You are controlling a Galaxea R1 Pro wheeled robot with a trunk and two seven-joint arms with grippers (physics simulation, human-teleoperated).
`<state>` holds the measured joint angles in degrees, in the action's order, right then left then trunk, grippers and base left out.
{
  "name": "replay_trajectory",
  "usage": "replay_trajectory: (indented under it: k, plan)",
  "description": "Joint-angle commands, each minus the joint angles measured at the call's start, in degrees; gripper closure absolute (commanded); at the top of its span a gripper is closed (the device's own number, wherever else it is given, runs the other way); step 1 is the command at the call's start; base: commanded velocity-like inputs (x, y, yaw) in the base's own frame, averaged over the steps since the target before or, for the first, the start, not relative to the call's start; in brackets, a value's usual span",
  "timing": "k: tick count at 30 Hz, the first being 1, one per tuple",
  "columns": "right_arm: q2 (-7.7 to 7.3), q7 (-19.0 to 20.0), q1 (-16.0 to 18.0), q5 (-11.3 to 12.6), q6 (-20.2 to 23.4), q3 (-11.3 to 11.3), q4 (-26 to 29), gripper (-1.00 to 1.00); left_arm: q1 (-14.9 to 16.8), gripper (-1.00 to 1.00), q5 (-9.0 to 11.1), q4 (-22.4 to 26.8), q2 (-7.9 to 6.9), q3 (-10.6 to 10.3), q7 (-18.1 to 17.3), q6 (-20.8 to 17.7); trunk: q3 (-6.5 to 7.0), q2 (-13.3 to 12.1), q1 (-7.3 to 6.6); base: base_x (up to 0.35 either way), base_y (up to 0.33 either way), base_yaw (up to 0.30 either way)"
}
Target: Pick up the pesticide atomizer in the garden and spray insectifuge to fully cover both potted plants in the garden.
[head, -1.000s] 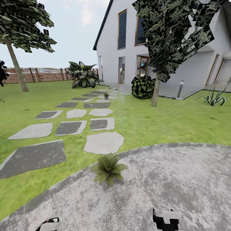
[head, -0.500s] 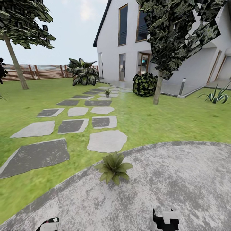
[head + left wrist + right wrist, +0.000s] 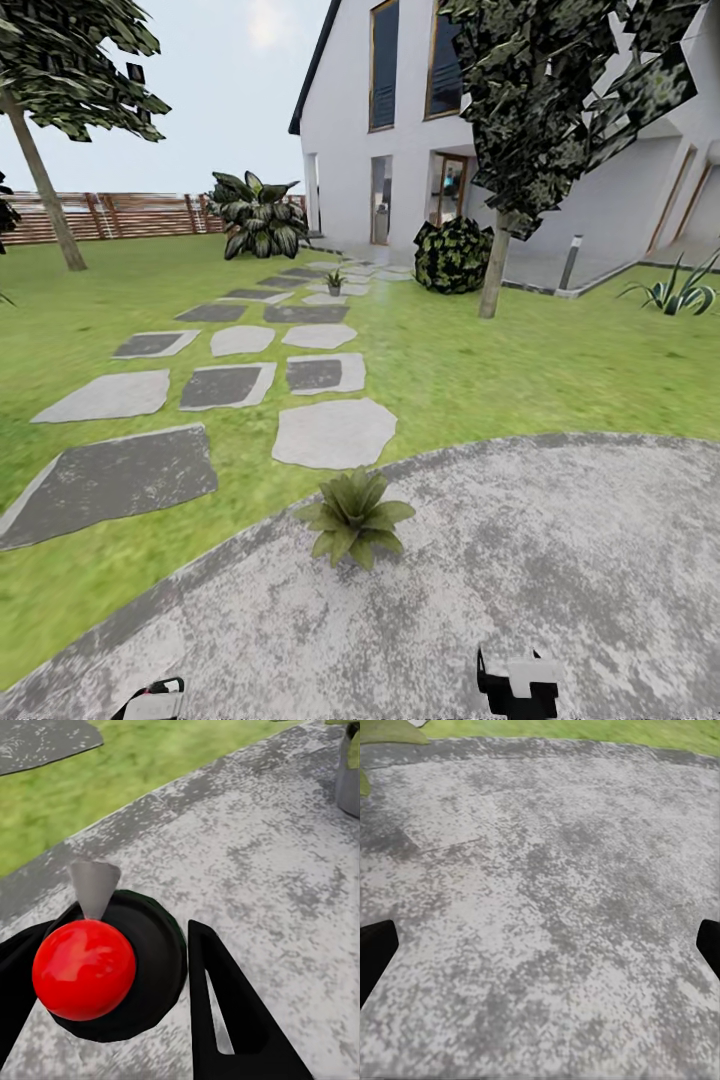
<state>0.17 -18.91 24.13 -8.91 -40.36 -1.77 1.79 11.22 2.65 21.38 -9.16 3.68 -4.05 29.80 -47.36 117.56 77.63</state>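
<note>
Seen from above in the left wrist view, the pesticide atomizer (image 3: 97,967) shows a dark round top with a red ball and a grey nozzle. My left gripper (image 3: 112,979) is shut on it, with black fingers (image 3: 225,1005) on either side, just above the paving. One potted plant (image 3: 355,515) stands on the edge of the round paved patch a short way ahead, and its grey pot (image 3: 346,776) shows at the edge of the left wrist view. The other potted plant (image 3: 335,282) sits far up the stepping stones. My right gripper (image 3: 540,945) is open over bare paving.
Grey stepping stones (image 3: 335,432) lead across the lawn to a white house (image 3: 400,110). A big leafy bush (image 3: 257,214) and a brown fence (image 3: 110,215) stand at the back. A tree trunk (image 3: 492,270) and a round shrub (image 3: 452,256) are to the right.
The whole head view has shifted slightly, so the camera has moved; the near potted plant now sits a little further right in the picture. Both grippers keep their places at the lower edge.
</note>
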Motion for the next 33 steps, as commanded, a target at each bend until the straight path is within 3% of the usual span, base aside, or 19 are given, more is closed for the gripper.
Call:
replay_trajectory:
  k: [1,13,20,33]
  plan:
    - [0.01,-0.60,0.04,-0.50,0.02,-0.16,-0.07,-1.00,0.03,1.00,0.30,-0.03,0.02,0.24,-0.44,0.11,-0.15,0.02,-0.01,0.000,0.000,0.000]
    - [0.04,-0.60,0.04,-0.50,0.01,-0.16,-0.07,-1.00,0.03,1.00,0.42,-0.09,0.02,0.24,-0.44,0.08,-1.24,0.02,-0.01,-0.002,0.001,0.000]
    - [0.01,-0.56,0.04,-0.50,0.00,-0.16,-0.10,-1.00,0.03,1.00,0.43,-0.09,0.02,0.22,-0.44,0.08,-1.88,0.02,-0.01,-0.169,0.160,-0.017]
    - [0.01,-0.51,0.04,-0.50,0.02,-0.16,-0.12,-1.00,0.03,1.00,0.35,-0.07,0.02,0.19,-0.44,0.09,-2.67,0.02,-0.01,-0.207,0.239,-0.211]
